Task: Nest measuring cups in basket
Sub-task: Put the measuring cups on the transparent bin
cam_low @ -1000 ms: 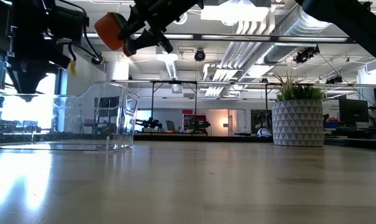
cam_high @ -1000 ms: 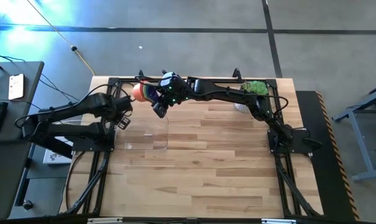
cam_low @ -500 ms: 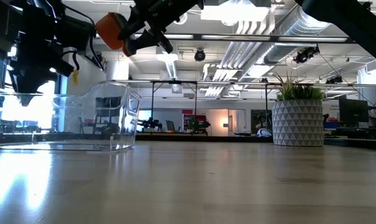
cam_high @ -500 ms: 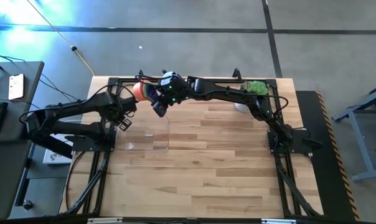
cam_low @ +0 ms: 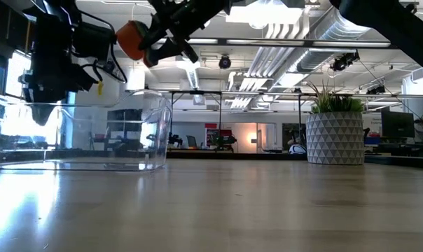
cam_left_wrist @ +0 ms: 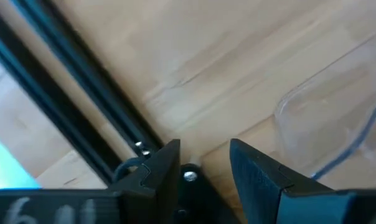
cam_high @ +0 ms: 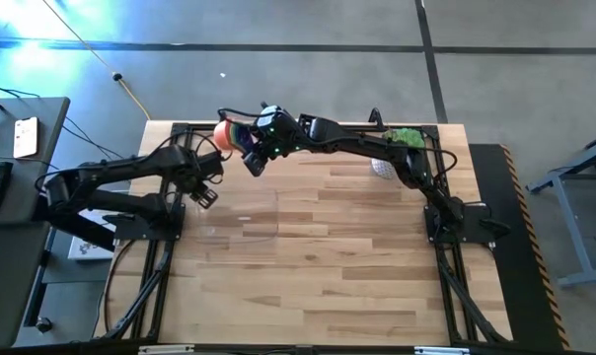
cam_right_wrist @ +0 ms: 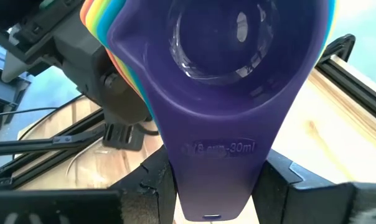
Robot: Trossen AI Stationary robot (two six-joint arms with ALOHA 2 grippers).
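Behind the wooden table [cam_high: 318, 247] a large hall with ceiling pipes and lamps is seen in the low view, and a white pot with a green plant [cam_low: 335, 130] is placed at the far right part of the table. A stack of measuring cups [cam_right_wrist: 214, 74] is gripped by the right gripper [cam_high: 255, 158] at the flat handles, which are pressed between its two fingers [cam_right_wrist: 300, 180]; the purple cup is on the near side of the stack, and the edges of yellow, red, orange and other colours are visible behind it. The stack is held in the air, above the far left part of the table, and its orange side [cam_low: 133, 39] is seen high above the basket [cam_low: 92, 133] in the low view. The clear basket is standing on the left part of the table and nothing can be made out inside it. The left gripper [cam_high: 203, 189] is placed just beside the basket, at its left side, a little above the table. Its fingers [cam_left_wrist: 263, 177] are parted with a narrow gap and nothing is held between them; only a corner of the basket [cam_left_wrist: 337, 124] is visible beyond them.
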